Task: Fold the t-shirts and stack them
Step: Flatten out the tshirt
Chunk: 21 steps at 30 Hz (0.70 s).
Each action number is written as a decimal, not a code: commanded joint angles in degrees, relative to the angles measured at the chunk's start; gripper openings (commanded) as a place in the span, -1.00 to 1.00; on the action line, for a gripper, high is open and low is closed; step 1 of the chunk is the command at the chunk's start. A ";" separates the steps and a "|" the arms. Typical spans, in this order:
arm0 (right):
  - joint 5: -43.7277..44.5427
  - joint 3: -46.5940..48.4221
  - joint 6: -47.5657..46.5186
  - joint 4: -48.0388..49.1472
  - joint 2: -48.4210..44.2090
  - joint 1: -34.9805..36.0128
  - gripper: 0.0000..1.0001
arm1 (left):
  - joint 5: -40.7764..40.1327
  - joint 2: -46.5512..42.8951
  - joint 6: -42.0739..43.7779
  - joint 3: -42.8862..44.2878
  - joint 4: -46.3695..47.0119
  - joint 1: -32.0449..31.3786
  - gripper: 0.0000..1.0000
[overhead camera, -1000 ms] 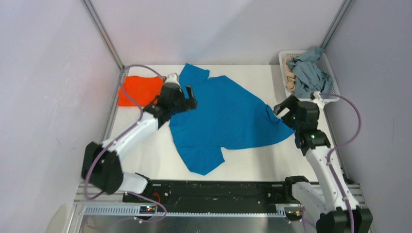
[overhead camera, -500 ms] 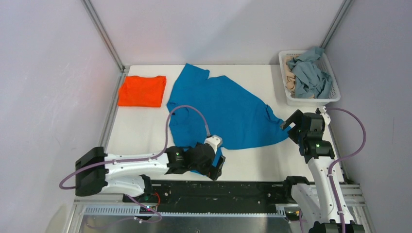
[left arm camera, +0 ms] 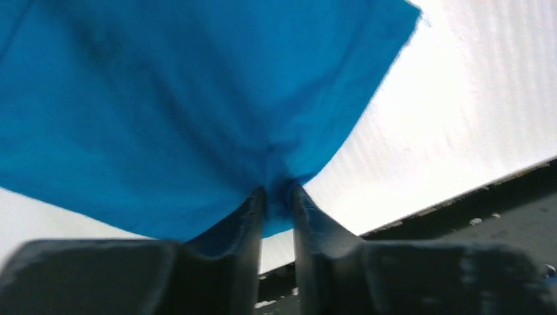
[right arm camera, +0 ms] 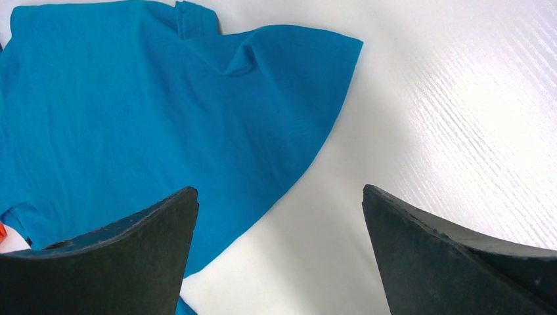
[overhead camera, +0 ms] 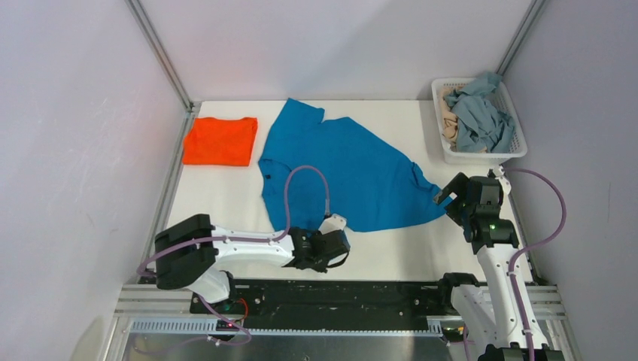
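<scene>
Left fingers (overhead camera: 340, 247) clenched on the near corner of the blue shirt (overhead camera: 346, 169), which spreads toward 12 o'clock across the desk (overhead camera: 226, 203), long axis 11 to 4. Right fingers (overhead camera: 450, 194) released, hovering just beside its 4 o'clock corner, probably the next grab.

White lattice basket (overhead camera: 485, 156) parked in the far right corner of the white worktop (overhead camera: 218, 203), pale walls all round, black rail (overhead camera: 338, 293) along the near edge.

Pale lavender walls (overhead camera: 338, 45), white table (overhead camera: 218, 197)
</scene>
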 commanded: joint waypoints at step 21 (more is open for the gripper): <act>4.85 -2.21 4.54 -7.82 3.92 1.31 0.88 | -31.65 -26.09 -15.89 -11.44 -11.56 15.84 -1.00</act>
